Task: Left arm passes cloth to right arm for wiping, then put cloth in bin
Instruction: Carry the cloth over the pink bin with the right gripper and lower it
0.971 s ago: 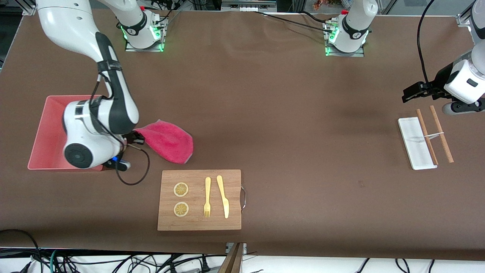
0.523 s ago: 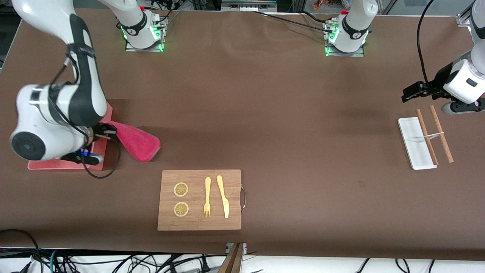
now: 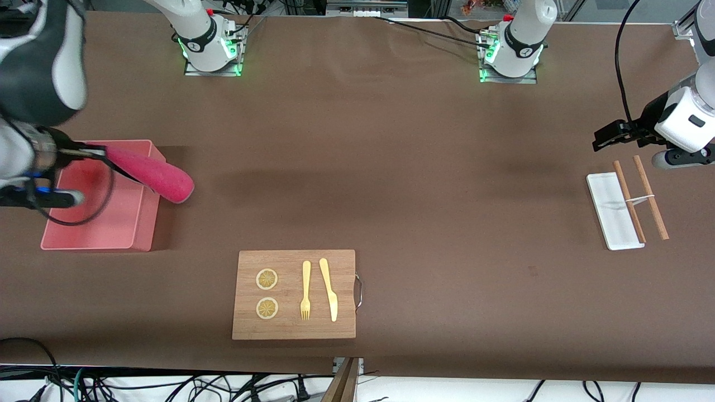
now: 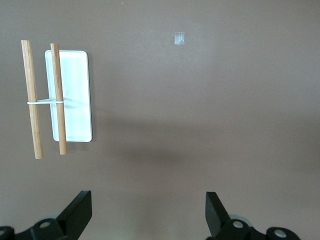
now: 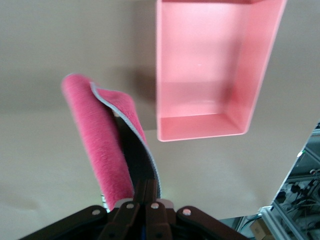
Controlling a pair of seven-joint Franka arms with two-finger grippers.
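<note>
Two arms, one busy: the right arm [image 3: 33, 72] carries the load at its own end of the table, while the left arm [image 3: 684, 120] waits at the other end.
Right gripper [image 3: 84, 152]: up in the air over the bin, fingers [image 5: 150, 207] pressed together on one end of the cloth.
Cloth [image 3: 151, 173]: hanging from that pinch in a folded roll, crimson face out and grey edge showing in the right wrist view [image 5: 107, 145].
Long axis: the roll runs from the pinch out across the bin's wall, toward the middle of the table; its free end overhangs bare tabletop [image 3: 391, 167], not the tub.
Bin [image 3: 142, 212]: pale pink, open and with nothing in it, directly under the gripper; in the wrist view [image 5: 260, 80] it sits off to one side of the dangling cloth.
Key relation: pinch over the bin, tail outside it. By my read, the whole roll has to come in over the opening before release, or the tail may drape over the wall.
Left gripper [image 4: 147, 212]: fingers spread wide, holding nothing, over bare table near the white tray [image 3: 606, 206] and the two wooden sticks [image 3: 639, 195].
Nearer arm: the right, by far.
</note>
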